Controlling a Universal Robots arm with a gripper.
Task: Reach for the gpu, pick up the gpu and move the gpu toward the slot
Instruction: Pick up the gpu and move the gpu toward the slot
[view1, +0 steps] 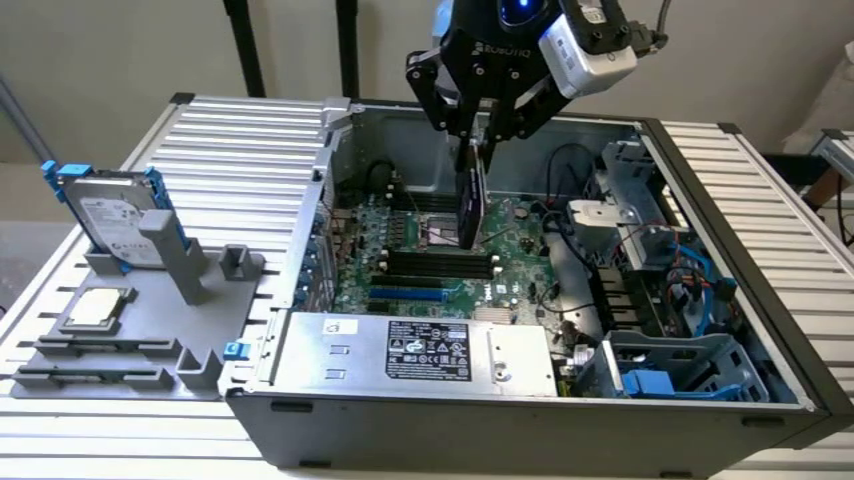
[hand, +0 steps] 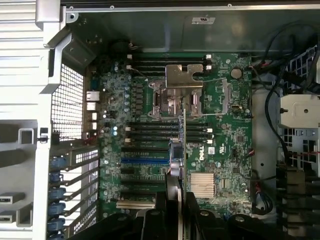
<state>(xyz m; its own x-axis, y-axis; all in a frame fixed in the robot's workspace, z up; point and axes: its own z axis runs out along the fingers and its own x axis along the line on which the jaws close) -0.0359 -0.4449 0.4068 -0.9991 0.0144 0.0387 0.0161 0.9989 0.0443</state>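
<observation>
One open computer case (view1: 694, 400) lies on its side on a ribbed metal table (view1: 240, 130), taking up most of the exterior view's right and centre. Inside it the green motherboard (hand: 225, 135) spreads across the floor, with the grey power supply (view1: 414, 350) at the near edge and a tangle of black cables and blue drive bays toward the exterior view's right. On the exterior view's left sits a grey fixture tray (view1: 134, 340), holding a silver hard drive (view1: 114, 225) with blue rails standing upright and a small square processor chip (view1: 96, 308) lying flat nearer the front. Above the case's far wall hangs the black gripper (view1: 481, 130), its fingers clamped on the top edge of the gpu (view1: 470, 205), which hangs upright and edge-on over the middle of the motherboard, near the processor socket (hand: 177, 95).
</observation>
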